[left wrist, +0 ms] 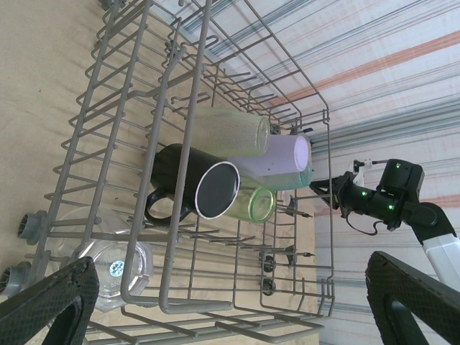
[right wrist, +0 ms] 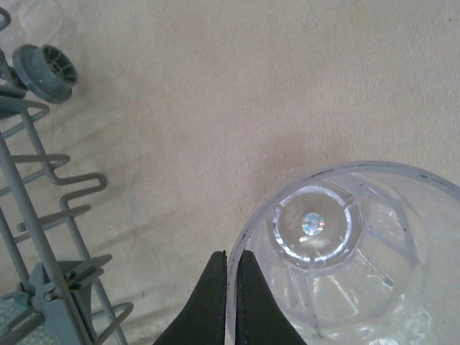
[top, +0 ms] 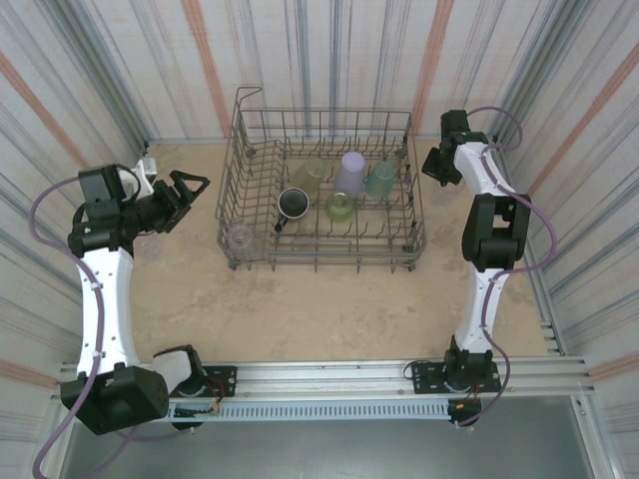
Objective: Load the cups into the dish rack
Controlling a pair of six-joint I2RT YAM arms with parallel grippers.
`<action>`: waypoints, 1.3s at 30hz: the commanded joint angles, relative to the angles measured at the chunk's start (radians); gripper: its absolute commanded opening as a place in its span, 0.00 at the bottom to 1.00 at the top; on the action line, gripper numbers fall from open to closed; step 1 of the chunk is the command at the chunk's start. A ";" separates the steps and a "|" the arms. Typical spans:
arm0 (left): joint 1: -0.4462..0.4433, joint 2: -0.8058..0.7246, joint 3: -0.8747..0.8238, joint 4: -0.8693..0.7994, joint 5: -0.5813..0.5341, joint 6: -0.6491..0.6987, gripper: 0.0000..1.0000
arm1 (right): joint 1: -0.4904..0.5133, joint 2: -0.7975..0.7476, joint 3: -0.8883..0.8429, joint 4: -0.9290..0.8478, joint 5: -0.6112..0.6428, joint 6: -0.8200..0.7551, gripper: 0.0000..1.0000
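The grey wire dish rack (top: 324, 113) stands mid-table. Inside it lie an olive-yellow cup (top: 310, 175), a lavender one (top: 351, 172), a teal one (top: 380, 180), a bright green one (top: 340, 207), a dark mug (top: 293, 205) and a clear cup (top: 241, 238). My right gripper (right wrist: 230, 287) is shut on the rim of another clear cup (right wrist: 345, 259), one finger inside and one outside, over bare table just right of the rack (right wrist: 36, 208). Left of the rack, my left gripper (top: 190, 195) is open and holds nothing. It faces the rack's side (left wrist: 180, 108), with the mug (left wrist: 190, 187) behind the wires.
Striped walls close in the table on three sides. A rack wheel (right wrist: 47, 72) sits close to the held cup. The right arm (top: 489, 230) stands upright along the right wall. Bare tan tabletop (top: 319, 309) lies between the rack and the arm bases.
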 commanded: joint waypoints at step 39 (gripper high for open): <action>-0.191 0.009 0.094 0.008 -0.064 -0.058 0.99 | 0.229 -0.629 -0.128 0.096 -0.243 0.052 0.00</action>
